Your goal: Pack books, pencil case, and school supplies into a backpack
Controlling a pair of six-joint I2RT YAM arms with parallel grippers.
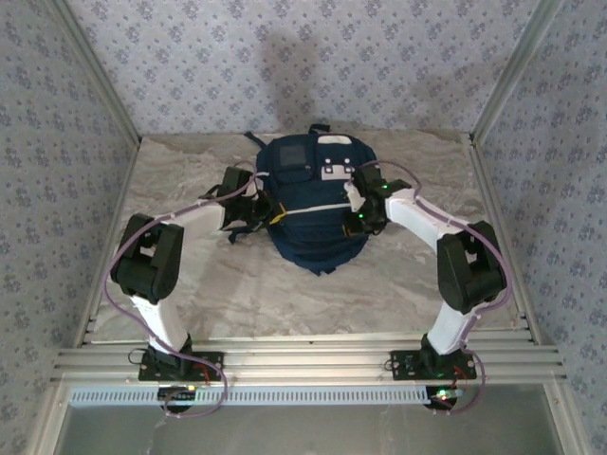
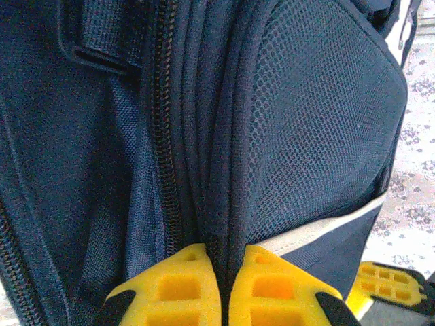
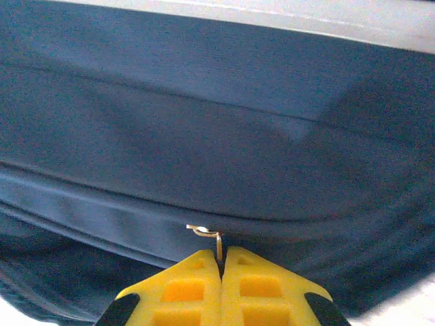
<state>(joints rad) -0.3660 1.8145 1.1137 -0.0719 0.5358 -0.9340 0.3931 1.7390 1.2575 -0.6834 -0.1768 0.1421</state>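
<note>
Backpack (image 1: 313,218) at centre frame: right jaws clamp its zip pull (image 3: 218,243), seam running left to right; left jaws pinch a side fold (image 2: 221,204)

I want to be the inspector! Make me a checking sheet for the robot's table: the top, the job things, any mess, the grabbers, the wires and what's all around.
Surface: pale marbled table.
Job's things: navy backpack lies mid-table between the two arms.
Clutter: nothing seen.
Grippers: left gripper shut on a fabric fold of the backpack, beside a zip; right gripper shut on a small metal zip pull.
Cables: lilac cables run along both arms and loop at the bases.
Surroundings: flowery wallpapered walls; metal frame rails at the near edge.
</note>
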